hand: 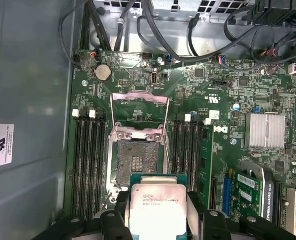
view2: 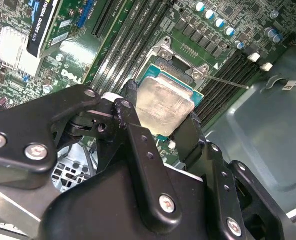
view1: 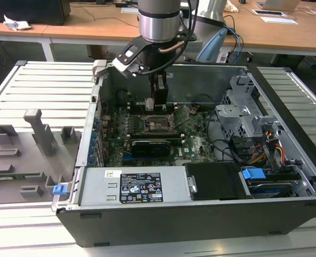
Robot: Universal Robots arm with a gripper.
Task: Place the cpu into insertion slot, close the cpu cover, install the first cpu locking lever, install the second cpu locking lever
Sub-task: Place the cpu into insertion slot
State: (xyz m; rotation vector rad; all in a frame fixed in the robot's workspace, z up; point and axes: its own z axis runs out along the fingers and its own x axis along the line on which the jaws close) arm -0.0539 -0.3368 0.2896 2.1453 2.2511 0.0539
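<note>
My gripper (hand: 158,200) is shut on the cpu (hand: 155,210), a flat square chip with a silver-grey top on a green edge, one black finger on each side. In the second wrist view the cpu (view2: 165,105) hangs between the fingers (view2: 130,107), close over the motherboard. The insertion slot (hand: 136,162) is a dark square recess with a metal rim, bare, right beside the held chip. The cpu cover (hand: 139,107) stands swung open on the slot's far side. In the exterior view the gripper (view1: 159,101) hovers just above the insertion slot (view1: 159,124) inside the open computer case.
Long black memory slots (hand: 87,160) flank the socket on both sides. A black expansion card (view1: 152,144) lies in front of the socket, and a finned heatsink (hand: 265,130) sits nearby. Cables (view1: 227,147), a drive cage (view1: 243,115) and a power supply (view1: 136,187) crowd the case. Grey fixtures (view1: 24,155) stand outside.
</note>
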